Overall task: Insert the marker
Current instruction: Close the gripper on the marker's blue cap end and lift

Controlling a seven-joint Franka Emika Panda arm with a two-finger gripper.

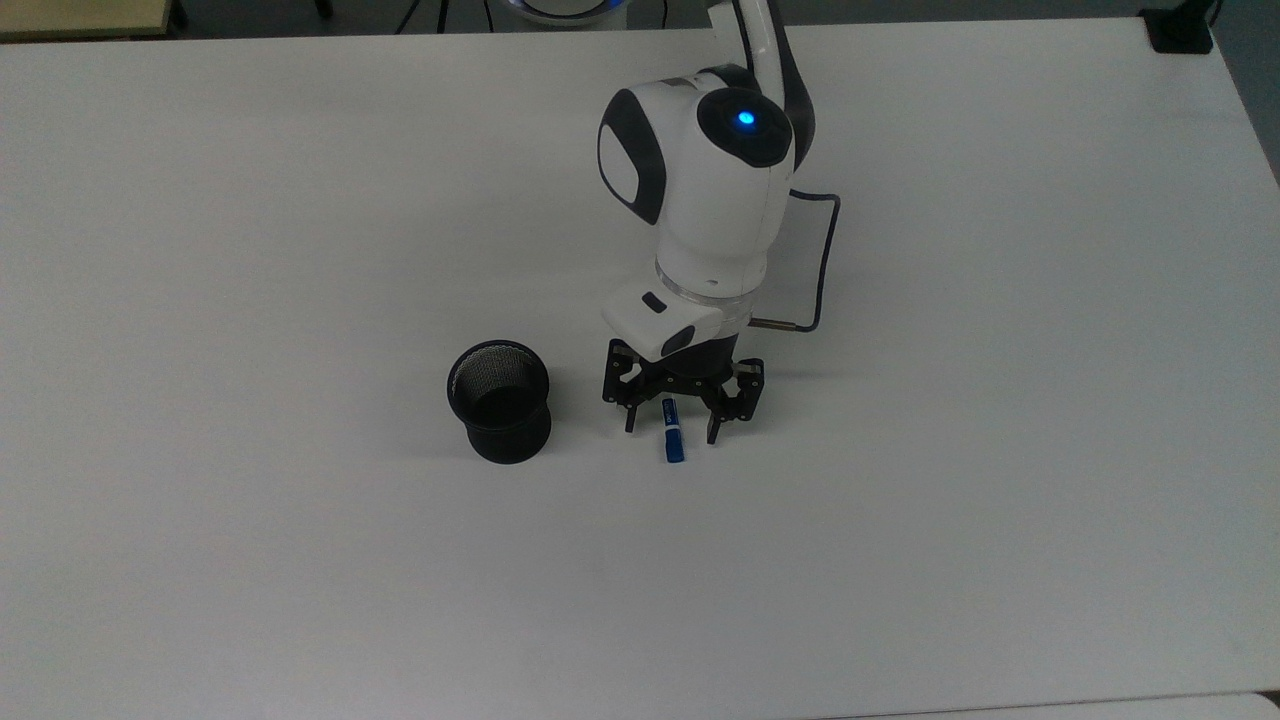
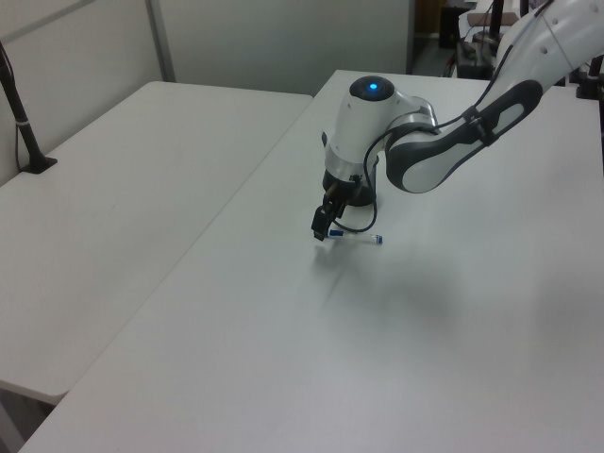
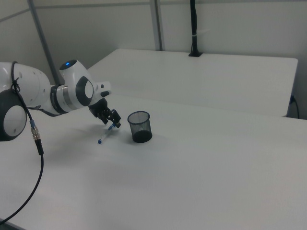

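The marker point(image 1: 674, 441) lies flat on the white table point(image 1: 300, 250), its blue cap toward the top view's bottom; its white barrel is hidden under the wrist there. My gripper point(image 1: 670, 430) is open and low, one finger on each side of the marker near the cap, apart from it. The black mesh cup point(image 1: 500, 401) stands upright just off the top view's left of the gripper. In the right view the marker point(image 3: 106, 135) runs down-left from the gripper point(image 3: 112, 123), with the cup point(image 3: 139, 126) beside it. In the left view the gripper point(image 2: 321, 229) is over the marker point(image 2: 363, 238).
A black cable point(image 1: 822, 260) loops off the wrist on the top view's right. A second white table point(image 2: 123, 189) adjoins this one, with a black clamped pole point(image 2: 19, 104) on it. Open tabletop surrounds the cup and marker.
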